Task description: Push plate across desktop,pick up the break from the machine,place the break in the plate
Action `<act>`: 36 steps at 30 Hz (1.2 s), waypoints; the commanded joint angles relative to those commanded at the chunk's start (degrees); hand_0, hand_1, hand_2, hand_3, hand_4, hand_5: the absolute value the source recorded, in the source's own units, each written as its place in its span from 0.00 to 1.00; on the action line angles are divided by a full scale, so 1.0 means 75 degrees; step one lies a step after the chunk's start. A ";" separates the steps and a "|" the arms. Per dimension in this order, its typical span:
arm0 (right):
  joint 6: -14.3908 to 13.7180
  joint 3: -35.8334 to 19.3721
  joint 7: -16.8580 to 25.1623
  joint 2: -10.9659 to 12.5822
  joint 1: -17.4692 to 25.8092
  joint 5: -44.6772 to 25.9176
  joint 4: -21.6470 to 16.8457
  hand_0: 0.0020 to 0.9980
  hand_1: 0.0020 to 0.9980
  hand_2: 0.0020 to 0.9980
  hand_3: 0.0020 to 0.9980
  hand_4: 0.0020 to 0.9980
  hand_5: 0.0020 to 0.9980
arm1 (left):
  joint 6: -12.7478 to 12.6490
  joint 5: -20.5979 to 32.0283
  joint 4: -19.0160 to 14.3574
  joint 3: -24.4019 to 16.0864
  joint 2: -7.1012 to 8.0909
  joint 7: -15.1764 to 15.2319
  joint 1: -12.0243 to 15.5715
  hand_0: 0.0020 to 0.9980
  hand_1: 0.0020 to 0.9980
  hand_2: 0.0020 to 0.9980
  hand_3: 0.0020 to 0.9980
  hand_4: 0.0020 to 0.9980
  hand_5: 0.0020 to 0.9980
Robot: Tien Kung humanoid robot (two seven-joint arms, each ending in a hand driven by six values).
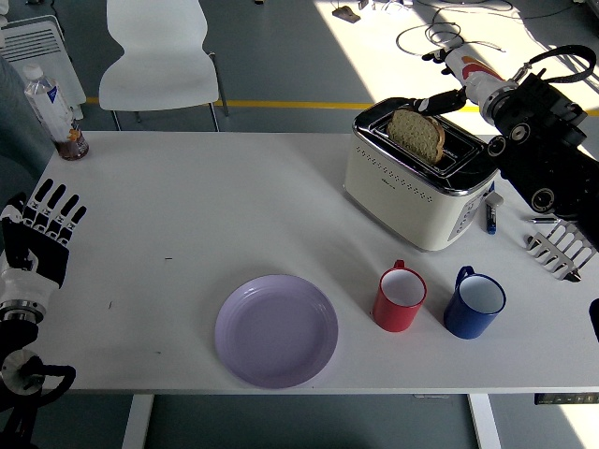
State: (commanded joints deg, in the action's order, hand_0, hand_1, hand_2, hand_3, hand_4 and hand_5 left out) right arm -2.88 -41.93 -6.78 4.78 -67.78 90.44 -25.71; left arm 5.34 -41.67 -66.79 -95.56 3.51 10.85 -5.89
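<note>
A lilac plate (276, 329) lies near the table's front edge, left of the mugs. A cream toaster (418, 174) stands at the back right with a slice of bread (416, 134) sticking up from its slot. My right hand (447, 77) reaches in from the right, fingers spread, just above and behind the bread; it holds nothing. My left hand (42, 231) rests open at the table's left edge, far from the plate.
A red mug (401, 297) and a blue mug (474, 303) stand right of the plate. A slotted spatula (562, 246) and a pen (490, 213) lie right of the toaster. A bottle (54, 108) stands at the back left. A white chair (159, 58) is behind the table.
</note>
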 joint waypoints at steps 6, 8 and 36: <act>0.0175 0.0271 -0.0073 -0.0447 -0.0296 0.0086 0.0825 0.82 0.75 0.72 0.80 0.81 0.31 | -0.0018 -0.0002 0.0000 0.0061 0.0029 0.0005 -0.0108 0.82 0.83 0.87 0.83 0.52 1.00; 0.0179 0.0397 -0.0103 -0.0463 -0.0315 0.0125 0.0896 0.82 0.75 0.72 0.80 0.81 0.31 | -0.0110 0.0019 0.0055 0.0109 0.0007 0.0121 -0.0189 0.82 0.83 0.87 0.83 0.52 1.00; 0.0309 0.1023 -0.0220 -0.0637 -0.0452 -0.0656 0.1708 0.66 0.61 0.57 0.67 0.80 0.32 | -0.0204 -0.0008 0.0173 0.0292 -0.0161 0.0337 -0.0361 0.81 0.81 0.85 0.81 0.49 1.00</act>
State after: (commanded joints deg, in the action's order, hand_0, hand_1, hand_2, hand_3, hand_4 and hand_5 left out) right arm -0.56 -34.26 -8.43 0.00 -71.17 85.52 -12.90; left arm 3.81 -41.73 -65.50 -93.37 2.30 13.38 -8.59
